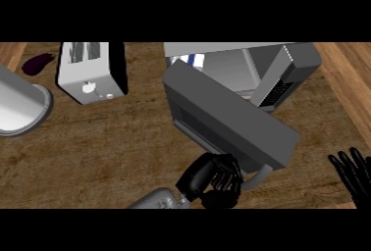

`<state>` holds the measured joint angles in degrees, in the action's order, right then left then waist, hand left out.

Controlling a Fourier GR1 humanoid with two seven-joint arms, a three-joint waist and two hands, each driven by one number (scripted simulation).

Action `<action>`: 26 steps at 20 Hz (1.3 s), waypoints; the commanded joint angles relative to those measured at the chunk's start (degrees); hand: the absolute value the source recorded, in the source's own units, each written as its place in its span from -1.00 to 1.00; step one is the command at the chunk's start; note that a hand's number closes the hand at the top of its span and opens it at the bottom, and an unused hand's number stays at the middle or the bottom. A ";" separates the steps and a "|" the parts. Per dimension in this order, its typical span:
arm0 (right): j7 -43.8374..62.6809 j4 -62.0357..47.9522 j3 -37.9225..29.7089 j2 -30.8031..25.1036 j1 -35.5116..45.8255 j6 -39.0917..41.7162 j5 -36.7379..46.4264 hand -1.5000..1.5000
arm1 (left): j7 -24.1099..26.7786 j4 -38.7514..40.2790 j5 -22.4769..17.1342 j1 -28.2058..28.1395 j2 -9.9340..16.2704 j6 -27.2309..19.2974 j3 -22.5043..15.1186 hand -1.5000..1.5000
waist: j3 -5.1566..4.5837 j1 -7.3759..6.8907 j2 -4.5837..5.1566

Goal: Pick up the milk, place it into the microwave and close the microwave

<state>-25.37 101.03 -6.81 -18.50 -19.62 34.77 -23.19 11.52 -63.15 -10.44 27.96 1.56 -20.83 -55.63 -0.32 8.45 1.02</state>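
Surface: wooden counter (109, 147).
Milk (191, 59): inside microwave (290, 63), well beyond left hand (214, 179).
Left hand: fingers curled at door (228, 120) handle (259, 177), door part open.
Right hand (355, 174): open, resting far right.
Remaining: closing, likely.
Beyond: toaster (91, 68).

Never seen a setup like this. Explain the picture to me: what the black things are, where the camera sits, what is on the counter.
There is one picture, taken as from the robot's head, looking steeply down at a wooden counter. The black things are the robot's hands on grey forearms. The left hand is at the handle of the microwave door, its fingers curled there; the door stands part open. The right hand rests open at the right edge, fingers up, holding nothing. Behind the door is the microwave, and a small blue-and-white thing shows inside, too hidden to name surely. Also on the counter: a toaster, a dark eggplant and a grey round container at the left edge.
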 commanded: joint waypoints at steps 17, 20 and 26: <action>10.65 11.45 2.00 -2.45 -0.43 -2.60 -7.75 -1.00 | 2.42 10.88 -18.56 21.89 -1.55 -13.80 5.26 1.00 | 0.05 5.25 1.70; 11.92 12.43 1.81 -3.37 0.37 -2.63 -9.27 -1.00 | 3.51 13.13 -21.14 23.95 -1.56 -13.31 6.16 1.00 | 0.06 5.59 2.13; 12.97 14.07 -0.13 -4.68 0.50 -3.27 -11.39 -1.00 | 6.30 17.35 -26.43 26.48 -1.56 -13.12 8.88 1.00 | 0.09 6.41 2.33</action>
<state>-13.08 113.94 -6.01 -22.57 -19.04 31.98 -33.44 16.21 -48.82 -34.18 51.80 -0.03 -33.87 -49.13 -0.26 14.30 3.32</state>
